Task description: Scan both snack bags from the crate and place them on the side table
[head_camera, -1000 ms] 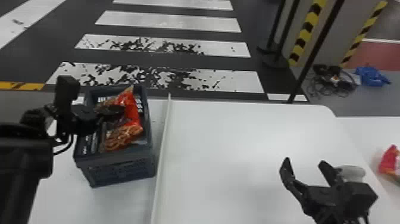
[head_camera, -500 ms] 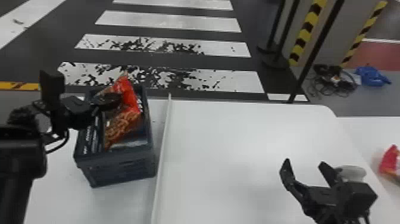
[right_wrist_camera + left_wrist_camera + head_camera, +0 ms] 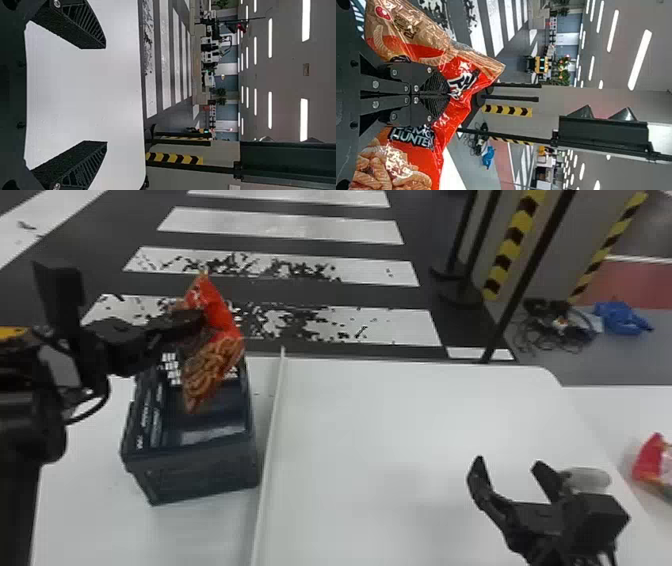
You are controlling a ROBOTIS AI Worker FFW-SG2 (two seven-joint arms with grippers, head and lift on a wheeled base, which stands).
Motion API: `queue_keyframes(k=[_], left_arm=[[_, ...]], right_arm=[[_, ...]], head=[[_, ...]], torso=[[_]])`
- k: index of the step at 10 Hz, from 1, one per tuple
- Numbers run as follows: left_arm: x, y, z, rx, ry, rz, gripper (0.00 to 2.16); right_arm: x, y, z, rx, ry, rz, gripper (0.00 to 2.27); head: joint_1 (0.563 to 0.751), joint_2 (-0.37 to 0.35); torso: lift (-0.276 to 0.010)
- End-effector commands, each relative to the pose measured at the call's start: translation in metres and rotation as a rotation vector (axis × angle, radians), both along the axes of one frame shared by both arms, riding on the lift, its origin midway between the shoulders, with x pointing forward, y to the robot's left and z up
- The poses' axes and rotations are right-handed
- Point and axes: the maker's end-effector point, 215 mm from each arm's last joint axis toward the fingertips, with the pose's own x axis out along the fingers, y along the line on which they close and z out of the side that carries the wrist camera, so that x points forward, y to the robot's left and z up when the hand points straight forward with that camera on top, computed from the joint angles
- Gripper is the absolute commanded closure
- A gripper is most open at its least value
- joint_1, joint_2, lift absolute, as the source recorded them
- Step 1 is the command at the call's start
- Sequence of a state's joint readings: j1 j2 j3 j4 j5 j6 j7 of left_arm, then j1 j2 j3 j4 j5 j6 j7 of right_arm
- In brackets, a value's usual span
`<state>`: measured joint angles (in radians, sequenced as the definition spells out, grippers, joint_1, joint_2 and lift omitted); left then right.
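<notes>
Snack bag (image 3: pixel 214 362) | pale lettering (image 3: pixel 411 136) | left gripper (image 3: pixel 194 321): jaws clamping it | above crate (image 3: pixel 200 471)

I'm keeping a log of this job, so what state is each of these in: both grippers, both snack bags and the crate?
Left gripper: fingers closed on a bag.
Red-and-orange snack bag: held up over the crate, sealed end upward.
Crate: upright, open at the top.
Right gripper: fingers apart, nothing between them.
Pinkish-red snack bag: lying on the white surface at the far right, partly cut off.
</notes>
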<state>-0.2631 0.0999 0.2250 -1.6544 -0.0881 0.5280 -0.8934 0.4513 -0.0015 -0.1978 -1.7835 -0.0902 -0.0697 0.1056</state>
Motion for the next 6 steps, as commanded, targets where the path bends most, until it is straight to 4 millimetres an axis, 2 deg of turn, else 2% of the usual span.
queue_keyframes(k=[1, 3, 6], left_arm=[[-0.001, -0.025, 0.019, -0.058, -0.01, -0.019, 2.14], [-0.006, -0.075, 0.03, -0.147, 0.001, -0.071, 2.14], [-0.01, -0.125, 0.028, -0.109, 0.011, -0.145, 2.14]], right_arm=[[-0.001, 0.0, 0.003, -0.003, -0.003, -0.004, 0.06], [-0.002, -0.004, 0.002, -0.007, -0.001, -0.014, 0.06], [-0.003, -0.005, 0.007, -0.011, -0.008, -0.014, 0.06]], head=[[0.695, -0.097], [0.695, -0.126], [0.695, -0.2]], torso=[[-0.098], [-0.098], [-0.098]])
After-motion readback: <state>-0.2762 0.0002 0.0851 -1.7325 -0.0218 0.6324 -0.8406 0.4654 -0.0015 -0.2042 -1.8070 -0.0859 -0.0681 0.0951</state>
